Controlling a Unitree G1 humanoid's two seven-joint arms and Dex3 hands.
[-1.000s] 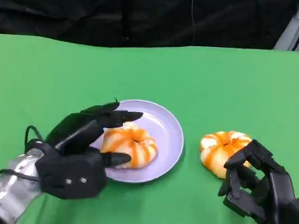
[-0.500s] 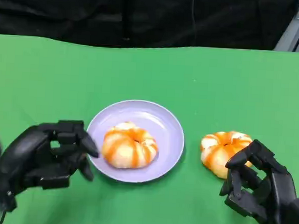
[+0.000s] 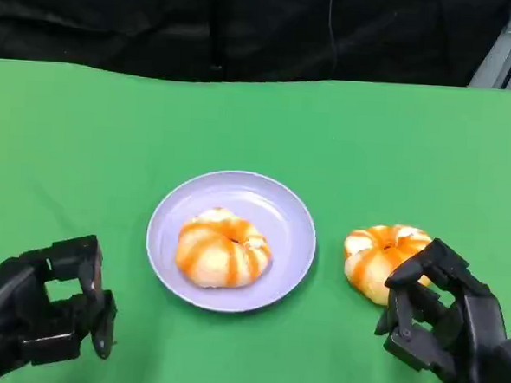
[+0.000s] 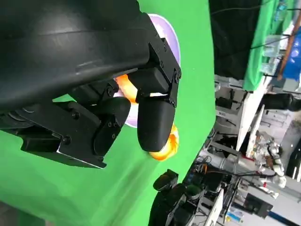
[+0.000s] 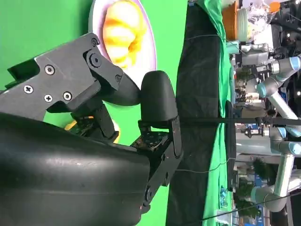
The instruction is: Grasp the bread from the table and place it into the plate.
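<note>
Green cloth covers the table (image 3: 112, 122), with a lilac plate (image 3: 280, 212) at its middle holding one bread (image 3: 222, 248). A second bread (image 3: 375, 255) lies on the cloth just right of the plate. The right hand (image 3: 443, 320) curls empty against that bread's near side, and the left hand (image 3: 35, 313) sits curled and empty, near the plate's left.

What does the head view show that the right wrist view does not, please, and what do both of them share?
Head view alone: the left hand low beside the plate, holding nothing, and the whole green table with both breads laid out.

Right wrist view alone: a cluttered room past the table's edge, with pale robot arms.

Shared: the lilac plate carrying one bread, the second bread on the cloth, and the right hand close by it, fingers curled.
</note>
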